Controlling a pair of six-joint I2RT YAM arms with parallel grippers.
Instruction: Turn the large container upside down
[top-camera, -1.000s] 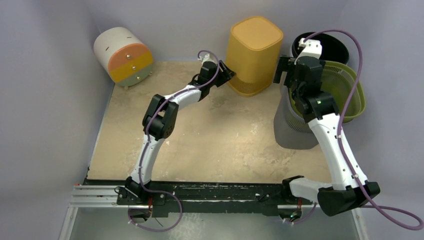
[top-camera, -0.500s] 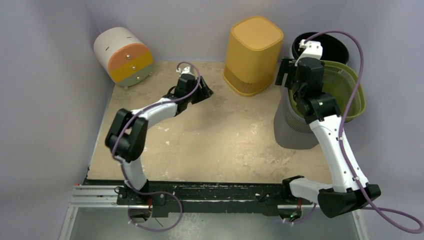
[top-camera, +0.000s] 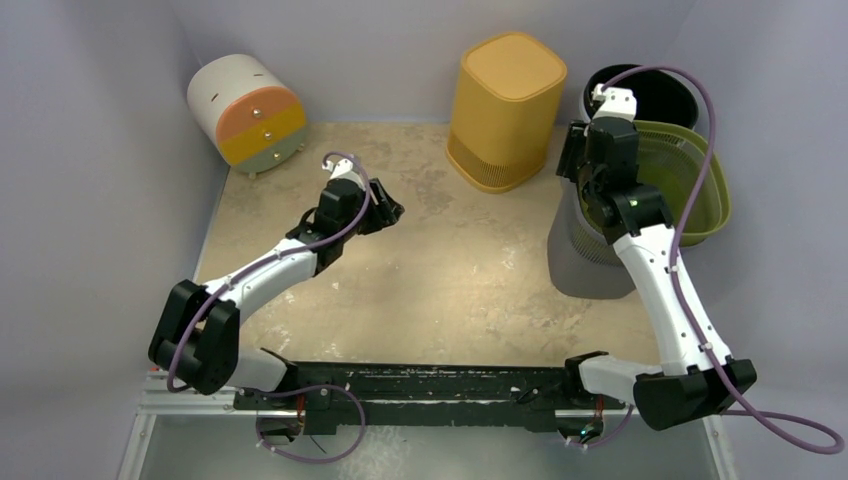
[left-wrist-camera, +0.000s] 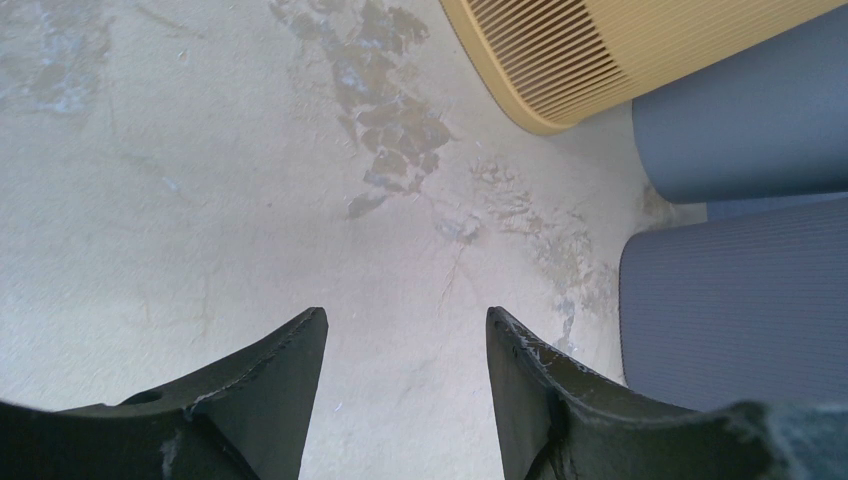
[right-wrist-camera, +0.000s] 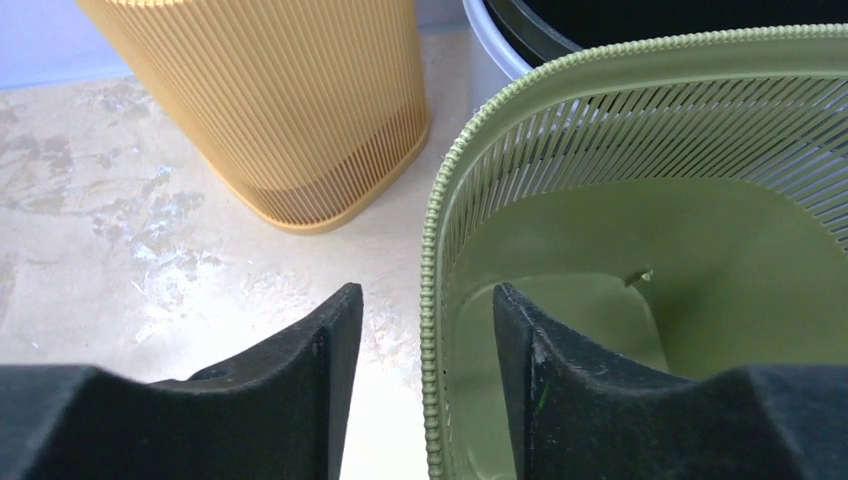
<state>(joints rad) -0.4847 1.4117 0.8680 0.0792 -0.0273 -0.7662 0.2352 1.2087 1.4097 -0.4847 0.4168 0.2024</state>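
Handling of the yellow container (top-camera: 508, 105), what's your guess?

Light, I'd judge: thin ribbed plastic, stiff enough, somewhat slick. It stands at the back of the tabletop (top-camera: 450, 290), closed end up and flared rim down, so it looks inverted already. Any further grip belongs on that rim or across two opposite walls.

And the left end effector (top-camera: 385, 212)?

Fingers moderately apart with nothing between them, hanging over bare tabletop, apart from the container.

The right end effector (top-camera: 572, 150)?

Also parted and empty. In the wrist view the rim of the green basket (right-wrist-camera: 640, 250) runs between its fingers; whether it touches, I cannot tell. That basket sits in a grey bin (top-camera: 585, 265).
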